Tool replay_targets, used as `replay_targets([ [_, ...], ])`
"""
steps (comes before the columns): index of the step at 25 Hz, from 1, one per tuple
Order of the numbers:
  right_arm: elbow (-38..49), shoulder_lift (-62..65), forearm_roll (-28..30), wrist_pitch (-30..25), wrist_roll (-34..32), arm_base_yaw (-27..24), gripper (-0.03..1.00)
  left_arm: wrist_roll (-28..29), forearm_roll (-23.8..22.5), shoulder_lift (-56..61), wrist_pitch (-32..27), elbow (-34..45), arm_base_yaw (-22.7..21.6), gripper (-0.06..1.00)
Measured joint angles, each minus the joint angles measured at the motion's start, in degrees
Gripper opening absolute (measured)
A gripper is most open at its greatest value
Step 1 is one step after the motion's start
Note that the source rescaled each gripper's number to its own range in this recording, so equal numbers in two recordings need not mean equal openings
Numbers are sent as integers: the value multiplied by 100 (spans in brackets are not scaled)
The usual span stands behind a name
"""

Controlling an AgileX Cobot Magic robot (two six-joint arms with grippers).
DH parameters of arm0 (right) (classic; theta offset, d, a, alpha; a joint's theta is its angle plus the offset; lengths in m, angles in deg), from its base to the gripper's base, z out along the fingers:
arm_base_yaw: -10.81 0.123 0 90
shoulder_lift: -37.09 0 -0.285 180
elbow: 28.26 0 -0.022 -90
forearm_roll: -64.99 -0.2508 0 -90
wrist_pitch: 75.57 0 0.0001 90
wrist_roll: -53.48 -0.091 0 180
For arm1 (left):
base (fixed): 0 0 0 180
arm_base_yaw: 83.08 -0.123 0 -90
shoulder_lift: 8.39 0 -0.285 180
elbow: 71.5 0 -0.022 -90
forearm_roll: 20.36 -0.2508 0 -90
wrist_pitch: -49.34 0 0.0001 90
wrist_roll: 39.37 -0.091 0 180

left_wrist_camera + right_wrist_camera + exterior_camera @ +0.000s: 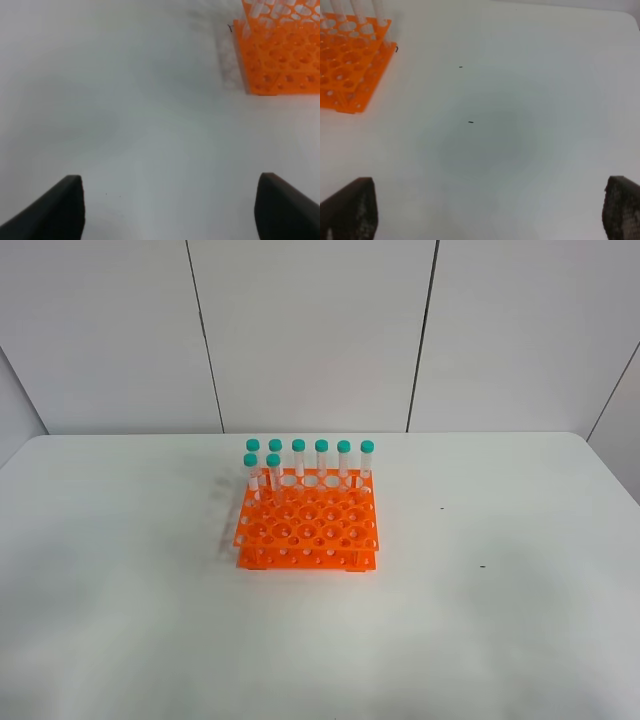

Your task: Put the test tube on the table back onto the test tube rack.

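From up high, the orange test tube rack sits in the middle of the white table. Eight green-capped tubes stand in it, six in the back row and two just in front. No arms show, and no tube lies loose.

Left wrist view: the left gripper hangs over bare table, jaws wide apart, rack off at a corner.

Right wrist view: the right gripper does the same, jaws wide.
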Motion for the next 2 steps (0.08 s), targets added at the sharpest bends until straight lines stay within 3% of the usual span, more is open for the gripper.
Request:
replay_targets([
  [2, 0, 0, 0, 0, 0, 0, 100, 0, 0, 0, 7, 0, 0, 92],
])
